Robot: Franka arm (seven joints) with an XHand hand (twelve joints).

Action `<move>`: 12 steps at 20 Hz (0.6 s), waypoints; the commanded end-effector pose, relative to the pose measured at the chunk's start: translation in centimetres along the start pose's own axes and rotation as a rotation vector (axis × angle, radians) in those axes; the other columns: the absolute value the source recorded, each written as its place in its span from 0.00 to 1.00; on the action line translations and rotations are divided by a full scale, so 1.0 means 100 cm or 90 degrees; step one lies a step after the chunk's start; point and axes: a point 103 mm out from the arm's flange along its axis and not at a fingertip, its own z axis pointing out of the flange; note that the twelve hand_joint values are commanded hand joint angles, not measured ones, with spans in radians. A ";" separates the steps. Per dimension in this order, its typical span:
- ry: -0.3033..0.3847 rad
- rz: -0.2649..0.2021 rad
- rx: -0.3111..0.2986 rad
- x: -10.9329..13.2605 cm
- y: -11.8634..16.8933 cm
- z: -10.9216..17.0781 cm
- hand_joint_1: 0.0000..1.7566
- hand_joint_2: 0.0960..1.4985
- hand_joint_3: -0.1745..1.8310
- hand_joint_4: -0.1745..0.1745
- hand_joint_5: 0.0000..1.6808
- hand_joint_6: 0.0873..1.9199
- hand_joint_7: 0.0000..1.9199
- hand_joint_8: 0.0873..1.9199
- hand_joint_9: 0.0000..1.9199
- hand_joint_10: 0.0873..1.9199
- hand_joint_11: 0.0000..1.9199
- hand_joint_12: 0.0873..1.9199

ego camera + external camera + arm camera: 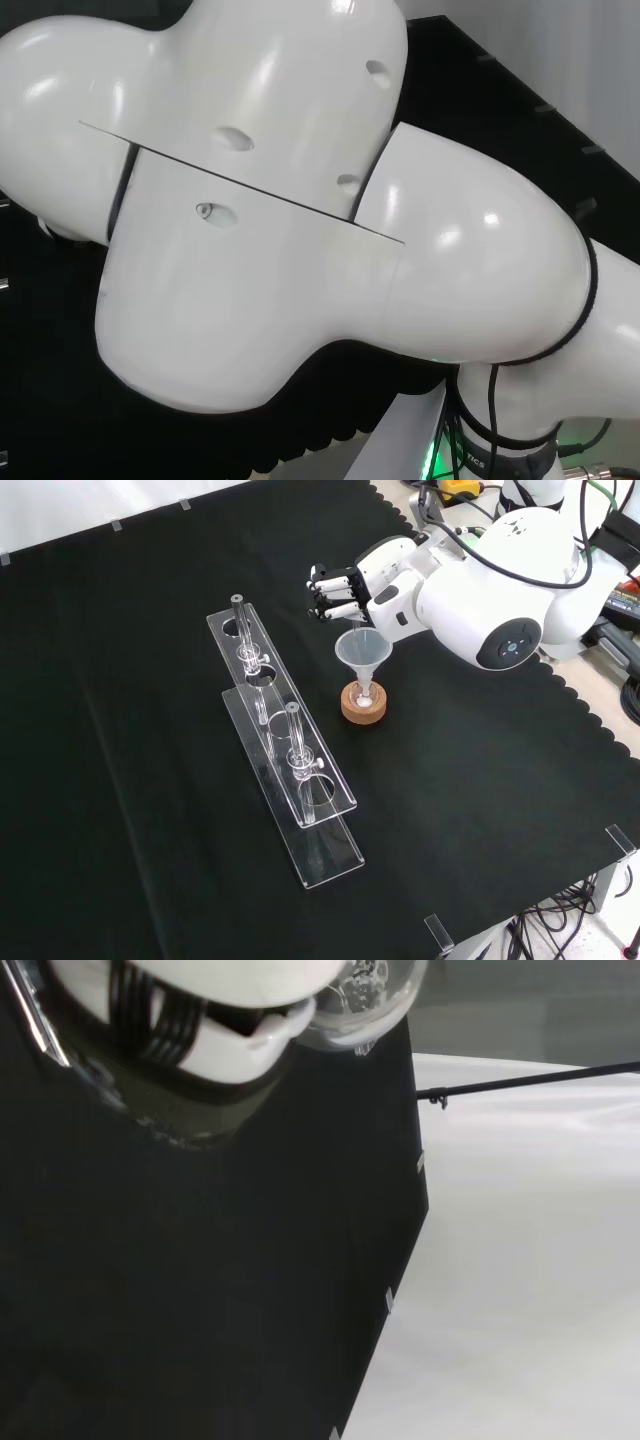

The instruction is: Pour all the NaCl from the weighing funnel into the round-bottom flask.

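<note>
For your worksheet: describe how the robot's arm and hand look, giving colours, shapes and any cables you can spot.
The arm is made of glossy white, rounded, bulbous links, one ending in a round grey cap; the head view shows thin dark seams and small oval recesses on them. Black cables loop over the arm. The hand has a white body with black fingers carrying pale bands.

One clear two-tier rack is standing on the black cloth (pixel 130 730), running from the upper left to the lower right in the front view. Its clear support posts are standing upright, and its round holes are empty. Clear clips (pixel 438 932) are holding the cloth at its edges. Cables (pixel 545 920) are hanging below the surface at the lower right corner.
</note>
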 end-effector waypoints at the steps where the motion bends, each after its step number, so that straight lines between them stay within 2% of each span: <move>1: 0.001 0.001 0.003 -0.001 -0.001 0.000 0.64 0.40 0.41 1.00 0.76 0.32 0.28 0.30 0.47 0.15 0.39 0.55; 5: 0.029 0.003 0.007 -0.004 0.000 0.005 0.64 0.40 0.41 1.00 0.76 0.32 0.28 0.30 0.47 0.15 0.39 0.55; 12: 0.138 -0.004 0.006 -0.010 0.000 0.013 0.64 0.40 0.41 1.00 0.76 0.32 0.28 0.30 0.47 0.15 0.39 0.55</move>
